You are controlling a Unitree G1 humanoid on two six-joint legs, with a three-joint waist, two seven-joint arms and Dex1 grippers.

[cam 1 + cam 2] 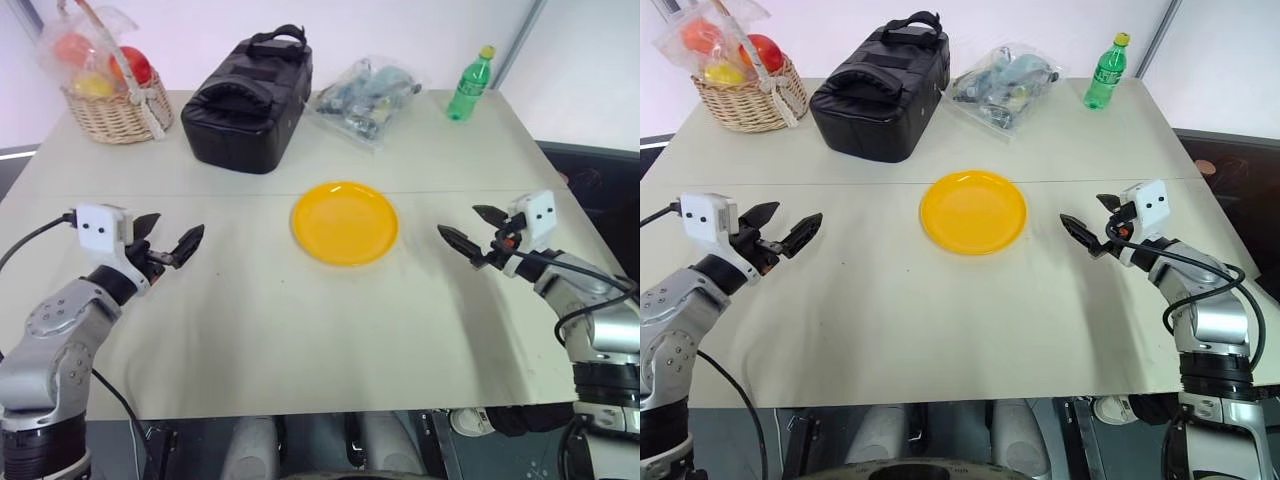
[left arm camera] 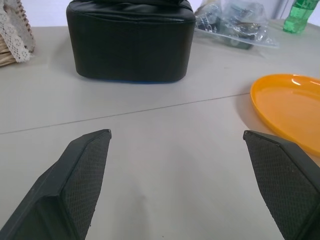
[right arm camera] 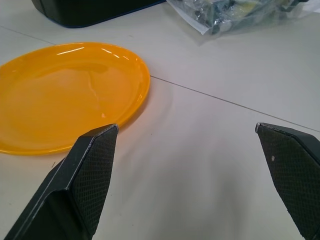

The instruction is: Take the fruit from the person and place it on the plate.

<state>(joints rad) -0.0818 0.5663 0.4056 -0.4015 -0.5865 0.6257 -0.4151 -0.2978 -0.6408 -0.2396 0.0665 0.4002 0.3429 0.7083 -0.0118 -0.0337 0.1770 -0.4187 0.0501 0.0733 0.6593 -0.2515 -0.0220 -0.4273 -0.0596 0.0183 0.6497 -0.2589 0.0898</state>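
Both claws sit lowest in the left eye view: left claw [image 1: 172, 241] at mid-left, right claw [image 1: 473, 228] at mid-right, each spread wide and holding nothing. Between them, at frame centre, the plate [image 1: 345, 222] lies flat on the pale matte tabletop [image 1: 300, 330]: round, shallow, glossy bright yellow, bare, well apart from either claw. Along the upper edge: wicker basket [image 1: 112, 112] with plastic-wrapped red and yellow fruits at upper left, black padded bag [image 1: 250, 98] with a top handle, crinkled clear plastic bag [image 1: 368, 96], green bottle [image 1: 470, 84] with yellow cap at upper right.

Left wrist view: two black, cross-hatched fingers [image 2: 82, 175] far apart; plate rim at right edge, beyond the right finger; black bag at top.

Right wrist view: textured fingers [image 3: 87, 175] wide apart; plate fills the left half, its rim just behind the left fingertip.
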